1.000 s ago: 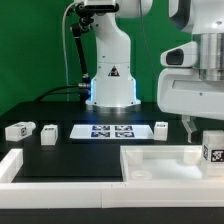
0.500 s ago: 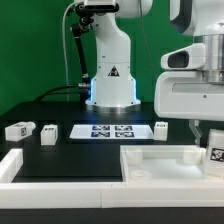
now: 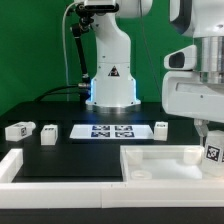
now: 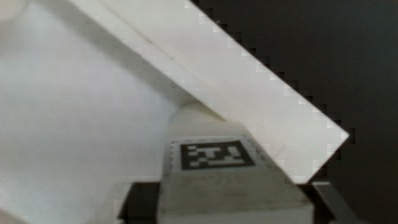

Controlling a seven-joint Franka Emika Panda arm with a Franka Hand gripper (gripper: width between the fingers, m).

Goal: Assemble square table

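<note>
At the exterior view's right, the hand (image 3: 209, 138) pinched a tagged leg (image 3: 213, 153) upright at a corner of the square top (image 3: 160, 152) — held there, I judge, for seating into that corner.

Leg (image 3: 213, 153) cropped (exterior view's right edge).

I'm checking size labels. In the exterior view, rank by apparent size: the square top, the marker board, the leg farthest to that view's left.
1. The square top, largest, though it also lies nearest the camera.
2. The marker board.
3. The far-left leg, clearly smallest.
</note>
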